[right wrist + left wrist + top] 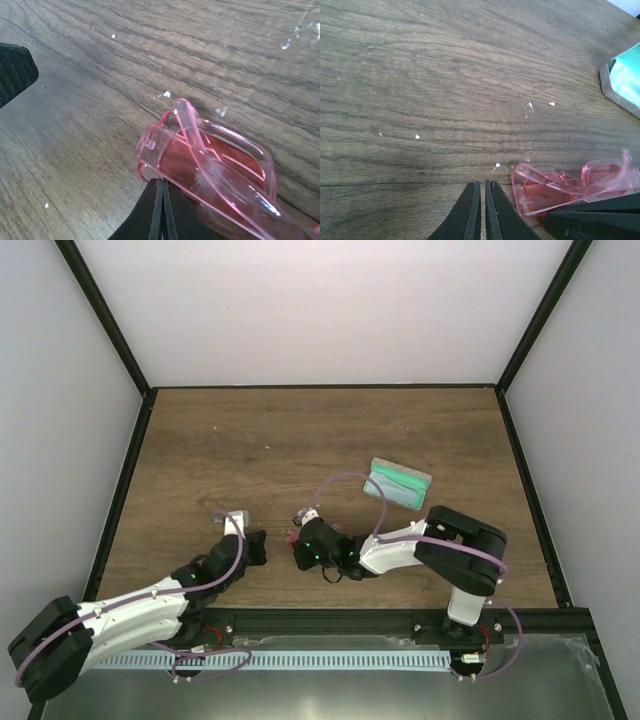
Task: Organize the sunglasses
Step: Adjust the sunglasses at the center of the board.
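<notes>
The sunglasses [292, 536], with a thin, clear red frame and folded arms, lie low on the wooden table between my two grippers. In the right wrist view, the sunglasses [200, 160] sit just beyond my right gripper [161, 184], which is shut, with nothing pinched between its tips. In the left wrist view, my left gripper [483, 187] is shut and empty, just left of the sunglasses [555, 187]. The right gripper's black fingers [590, 217] lie against the sunglasses' near side. From above, the left gripper [258, 548] and right gripper [300, 552] face each other.
The grey oblong case [400, 483] with green lining lies open behind and to the right of the sunglasses; its corner shows in the left wrist view [625, 82]. Small white flecks [530, 106] dot the wood. Black frame rails edge the table.
</notes>
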